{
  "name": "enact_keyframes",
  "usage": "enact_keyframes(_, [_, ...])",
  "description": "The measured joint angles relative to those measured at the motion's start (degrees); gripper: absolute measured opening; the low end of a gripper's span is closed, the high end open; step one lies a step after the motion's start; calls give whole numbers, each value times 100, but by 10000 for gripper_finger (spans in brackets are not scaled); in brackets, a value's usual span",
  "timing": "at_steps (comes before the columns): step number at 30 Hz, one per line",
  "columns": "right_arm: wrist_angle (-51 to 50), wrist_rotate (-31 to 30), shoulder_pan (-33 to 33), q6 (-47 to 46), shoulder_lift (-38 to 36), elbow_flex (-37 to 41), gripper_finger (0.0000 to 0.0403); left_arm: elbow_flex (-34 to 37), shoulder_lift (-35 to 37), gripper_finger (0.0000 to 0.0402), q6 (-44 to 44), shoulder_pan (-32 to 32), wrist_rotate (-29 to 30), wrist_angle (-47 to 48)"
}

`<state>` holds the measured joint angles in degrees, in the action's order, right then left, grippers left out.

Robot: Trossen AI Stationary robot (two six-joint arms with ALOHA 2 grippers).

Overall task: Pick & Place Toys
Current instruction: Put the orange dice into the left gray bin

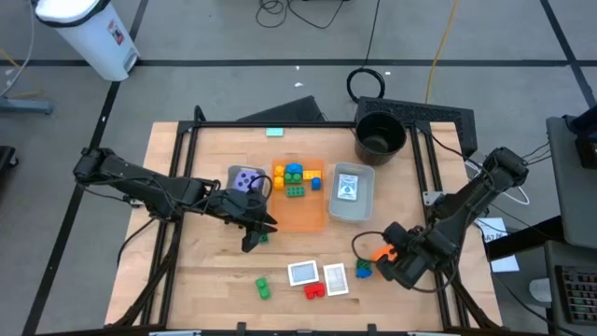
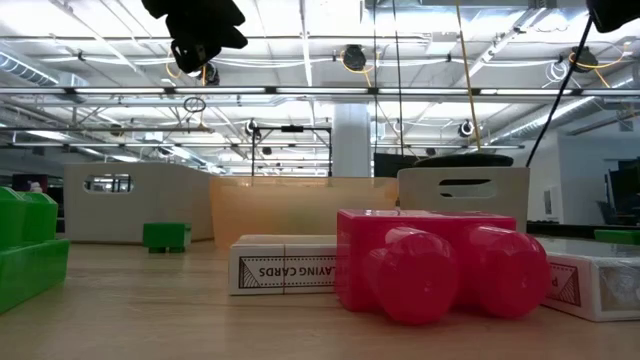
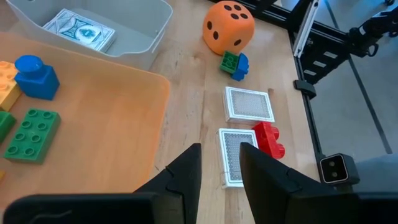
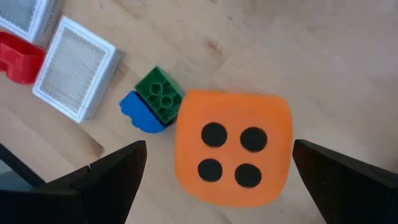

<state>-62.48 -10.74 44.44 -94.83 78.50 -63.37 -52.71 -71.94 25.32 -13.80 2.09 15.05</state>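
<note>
My right gripper (image 1: 387, 252) is open and hangs over the orange spotted die (image 4: 231, 149) near the table's right front. Its fingers (image 4: 118, 171) stand wide on either side of the die and do not touch it. The die rests on the table beside a green-on-blue brick (image 4: 152, 102). My left gripper (image 1: 256, 224) is only partly open and empty, up above the table by the orange tray's near edge (image 3: 93, 118). A small green brick (image 1: 258, 239) lies on the table below it. Two cards (image 1: 303, 273) (image 1: 336, 278), a red brick (image 1: 315, 289) and a green brick (image 1: 263, 287) lie near the front edge.
The orange tray (image 1: 308, 217) holds blue, yellow and green bricks (image 1: 294, 177). A grey tray (image 1: 352, 210) to its right holds a card, and a small grey tray (image 1: 233, 173) to its left holds the purple die (image 1: 246, 180). A black bucket (image 1: 381, 135) stands at the far right.
</note>
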Motion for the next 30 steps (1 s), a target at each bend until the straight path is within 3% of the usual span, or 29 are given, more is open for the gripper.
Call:
enact_keyframes(10, [-119, 323, 1, -5, -2, 178, 396, 0, 0, 113, -83, 0, 2, 0])
enact_keyframes(30, [607, 336, 1, -137, -13, 742, 396, 0, 0, 113, -120, 1, 0, 0])
